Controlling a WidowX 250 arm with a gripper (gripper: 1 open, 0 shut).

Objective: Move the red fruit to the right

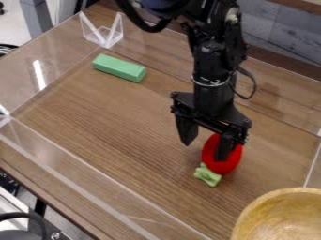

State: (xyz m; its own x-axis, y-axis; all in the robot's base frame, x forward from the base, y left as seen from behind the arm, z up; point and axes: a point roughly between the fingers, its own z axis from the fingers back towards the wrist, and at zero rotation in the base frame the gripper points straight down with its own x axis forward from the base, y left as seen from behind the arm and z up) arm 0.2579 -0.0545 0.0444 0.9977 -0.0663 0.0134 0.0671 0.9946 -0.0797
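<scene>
A black robot arm (211, 52) reaches down from the top centre of the frame, its last section standing nearly vertical so that the gripper (208, 138) points straight down at a wooden desk (100, 122). The gripper is spread wide, its two dark fingers (185, 128) set apart, one to the left and one to the right. It is lowered around the red fruit (223, 156), which sits on the desk in the lower right of the frame, right of centre. The right finger overlaps the front of the fruit; whether either finger touches it cannot be told. The fruit's pale green leafy end (208, 173) points toward the lower left and lies on the wood.

A flat green block (119, 67) lies well apart in the upper left. Clear plastic walls (51, 150) enclose the desk surface. The rim of a wooden bowl (281, 217) shows in the lower right corner.
</scene>
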